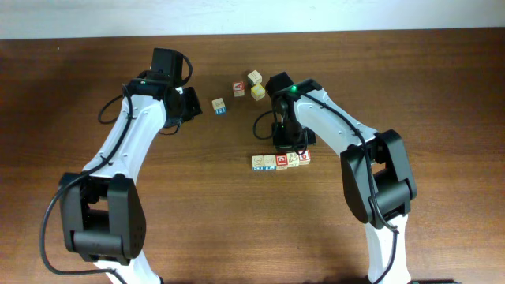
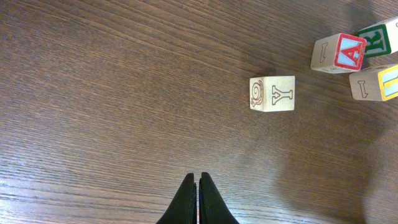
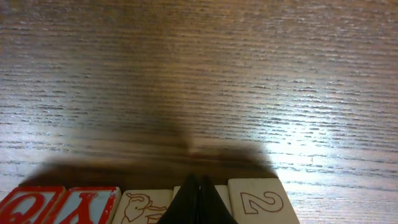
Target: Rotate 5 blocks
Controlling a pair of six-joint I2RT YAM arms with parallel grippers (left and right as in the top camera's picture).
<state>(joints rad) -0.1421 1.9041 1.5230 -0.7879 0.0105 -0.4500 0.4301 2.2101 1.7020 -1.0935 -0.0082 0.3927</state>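
Pale-wood "2" block [image 3: 261, 202] legible only at right wrist; left end effector [image 2: 198, 177] and right end effector [image 3: 198, 182] closed, seemingly empty

- A row of blocks [image 1: 281, 161] lies side by side on the table [image 1: 442, 95].
- A lone block [image 1: 219, 106] sits farther back, to the left.
- Three blocks [image 1: 257, 92] huddle just right of it.

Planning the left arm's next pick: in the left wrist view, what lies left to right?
left gripper, shut → Y block → red A block
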